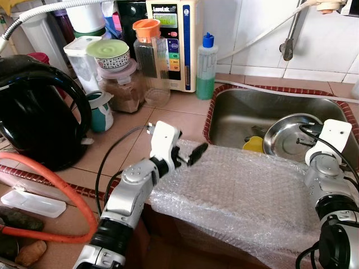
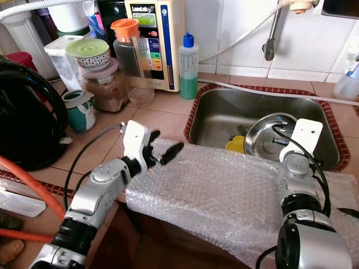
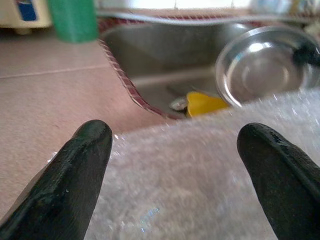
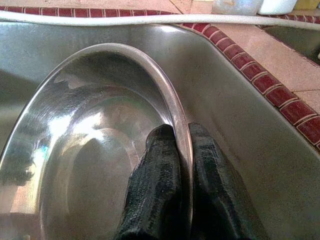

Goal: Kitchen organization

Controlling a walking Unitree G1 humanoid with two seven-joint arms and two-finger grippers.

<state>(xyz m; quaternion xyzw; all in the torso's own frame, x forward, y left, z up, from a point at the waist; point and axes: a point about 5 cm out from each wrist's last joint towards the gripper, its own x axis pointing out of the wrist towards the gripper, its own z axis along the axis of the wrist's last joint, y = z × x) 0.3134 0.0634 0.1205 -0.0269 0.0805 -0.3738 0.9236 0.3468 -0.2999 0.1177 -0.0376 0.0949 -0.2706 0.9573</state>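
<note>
A stainless sink (image 1: 235,115) is set into the tiled worktop (image 1: 168,126) at about one o'clock from the robot. Inside it a steel bowl (image 1: 289,134) is held tilted by the right gripper, clear of the right wall, with a yellow cup (image 1: 253,144) at its nine o'clock; something small and metallic lies beside the cup, too blurred to name. A sheet of bubble wrap (image 1: 241,190) covers the worktop's near edge at six o'clock from the sink.

At eleven o'clock stand a jar of brown powder (image 1: 120,92) capped by a green-lidded patterned bowl (image 1: 109,53), a clear pitcher with an orange lid (image 1: 150,59), and a bottle of green liquid (image 1: 206,70) with a blue cap. A black kettle (image 1: 36,112) sits at nine o'clock.

The right gripper (image 4: 172,150) has its jaws clenched on the bowl's rim, one finger inside, one outside. The left gripper (image 3: 175,145) hovers just above the wrap's left end, its jaws spread wide and holding nothing.
</note>
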